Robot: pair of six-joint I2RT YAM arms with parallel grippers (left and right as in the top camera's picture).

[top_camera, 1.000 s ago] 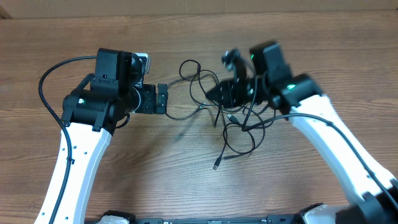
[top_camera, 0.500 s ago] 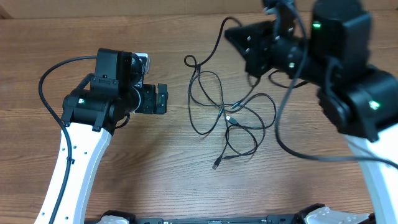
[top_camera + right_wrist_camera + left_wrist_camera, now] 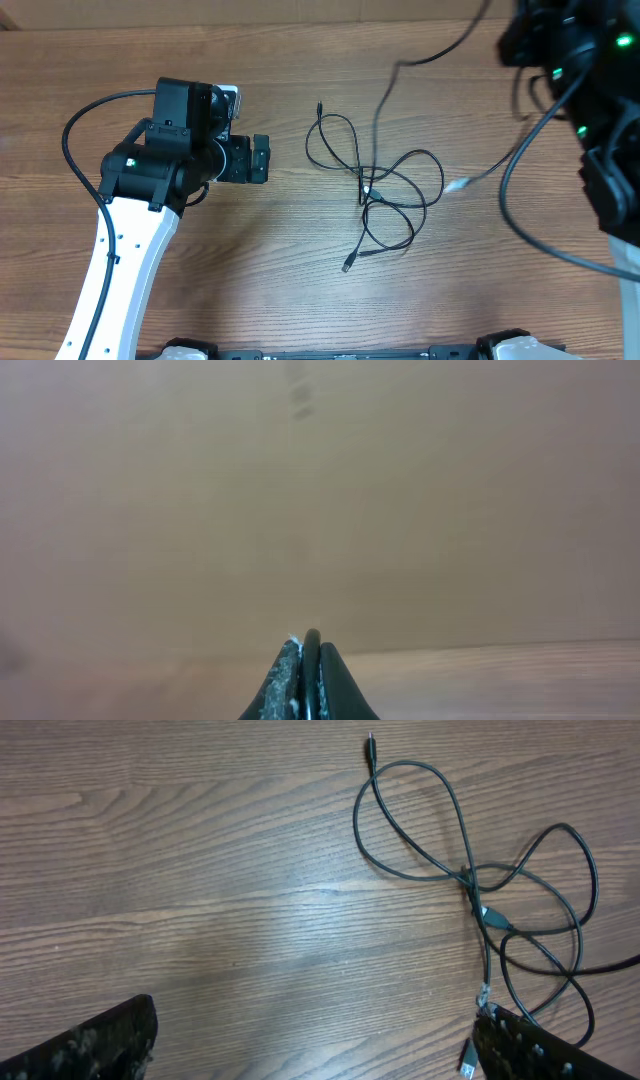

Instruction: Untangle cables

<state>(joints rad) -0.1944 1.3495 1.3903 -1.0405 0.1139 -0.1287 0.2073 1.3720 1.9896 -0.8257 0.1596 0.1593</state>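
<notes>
Overhead view: the thin black flexible cables (image 3: 385, 195) lie mid-way across the brown wooden table (image 3: 250, 270). Several loops cross at one knot, and a plug end lies free toward the front. One strand (image 3: 378, 110) rises from that knot toward the raised white-and-black right arm (image 3: 590, 110). Another, carrying a pale plug (image 3: 456, 185), trails off to the right. The left gripper (image 3: 262, 158) hovers well above the table beside the heap, apart from it.

Left wrist view: the left gripper (image 3: 320, 1042) has its jaws spread wide and holds nothing. The loops lie ahead and to the right, crossed over one another.

Right wrist view: the right gripper (image 3: 308, 665) has its jaws clenched on a thin dark line, which I judge to be a cable. Behind it is only a blurred tan surface.

By my reading the task is at an early stage. One cord is being drawn out, none lies fully apart, and the central crossings are all left to undo.
</notes>
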